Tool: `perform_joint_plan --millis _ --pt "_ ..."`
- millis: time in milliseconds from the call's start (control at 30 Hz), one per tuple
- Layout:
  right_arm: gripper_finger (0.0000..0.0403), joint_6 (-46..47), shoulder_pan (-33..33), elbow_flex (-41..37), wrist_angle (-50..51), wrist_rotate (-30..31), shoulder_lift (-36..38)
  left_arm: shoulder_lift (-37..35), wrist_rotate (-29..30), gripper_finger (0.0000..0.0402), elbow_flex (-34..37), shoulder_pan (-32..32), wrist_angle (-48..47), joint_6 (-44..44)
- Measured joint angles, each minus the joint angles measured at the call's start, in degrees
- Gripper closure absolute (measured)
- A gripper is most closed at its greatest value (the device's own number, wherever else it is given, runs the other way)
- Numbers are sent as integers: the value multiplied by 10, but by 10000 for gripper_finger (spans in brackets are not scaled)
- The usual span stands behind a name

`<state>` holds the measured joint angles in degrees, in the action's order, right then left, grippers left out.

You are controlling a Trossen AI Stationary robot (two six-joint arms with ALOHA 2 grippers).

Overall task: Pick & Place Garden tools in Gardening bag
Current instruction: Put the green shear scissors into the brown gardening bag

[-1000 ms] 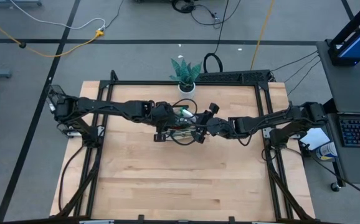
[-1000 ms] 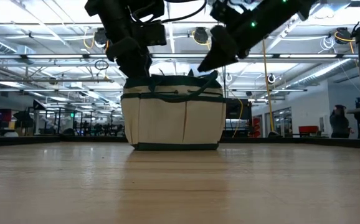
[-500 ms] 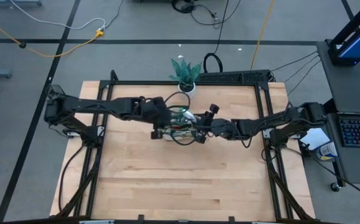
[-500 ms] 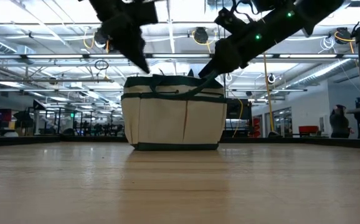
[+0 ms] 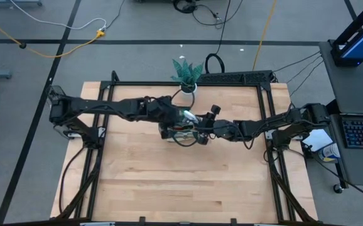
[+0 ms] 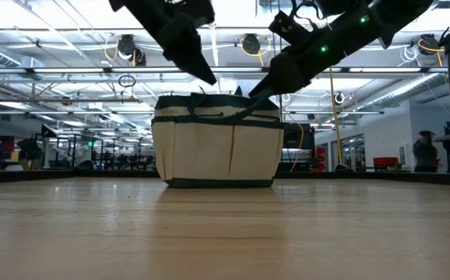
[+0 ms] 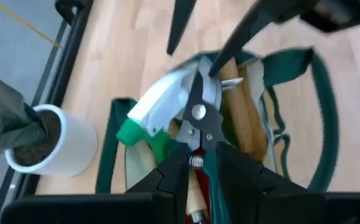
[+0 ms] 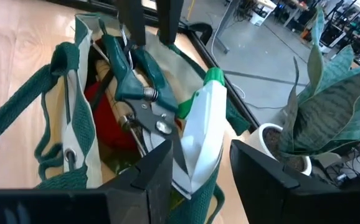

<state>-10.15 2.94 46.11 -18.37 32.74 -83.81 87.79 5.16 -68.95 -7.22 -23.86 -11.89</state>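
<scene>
The bag (image 6: 217, 140) stands mid-table, shears (image 7: 198, 124) and spray bottle (image 8: 198, 137) already inside. My left gripper (image 7: 202, 177) and right gripper (image 8: 195, 171) hover spread and empty above it. I judge packing nearly finished; next, withdraw both.

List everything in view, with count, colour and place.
bag: one, beige with green trim, upright mid-table toward the far edge
shears: one, green handles, steel blades, lying atop the bag's contents
spray bottle: one, white with green collar, in the bag beside the shears
wooden handles: at least two, brown and lighter wood, in the bag
red item: one, deep in the bag, cannot tell what it is
plant: one, green, in a white pot at the table's far edge
table: one, light wood
left gripper: black, open astride the shears' handles over the bag
right gripper: black, open over the bag, astride the bottle
</scene>
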Motion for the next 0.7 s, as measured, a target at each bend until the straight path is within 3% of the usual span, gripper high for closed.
perform_joint_plan --millis 200,500,700 --pt "252 -10 3 0 13 0 0 32 4 314 0 0 -3 -6" --pt "252 -169 44 0 57 -7 44 47 7 314 -1 -9 -19 6" --pt "252 -223 43 0 104 -171 67 47 6 314 -1 -17 -32 11"
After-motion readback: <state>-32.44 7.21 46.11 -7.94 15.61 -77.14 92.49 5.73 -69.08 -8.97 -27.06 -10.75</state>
